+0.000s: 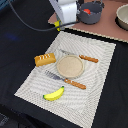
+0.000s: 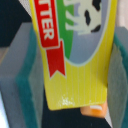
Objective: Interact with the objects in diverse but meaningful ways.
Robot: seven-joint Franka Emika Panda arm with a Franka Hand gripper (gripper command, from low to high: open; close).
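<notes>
Exterior view high, looking down on placemat (image 1: 70, 70), wrist view close-up of yellow block (image 2: 75, 55)

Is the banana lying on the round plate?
No, the banana lies on the striped mat near its front edge, apart from the round plate, which has nothing on it.

Soft, even room light falls on the striped placemat (image 1: 70, 70), and shadows under the banana (image 1: 54, 93) and bread loaf (image 1: 45, 59) stay faint. The exterior view is low in detail. Close up, the yellow block (image 2: 75, 50) is blurred, with slight glare near its lower edge.
</notes>
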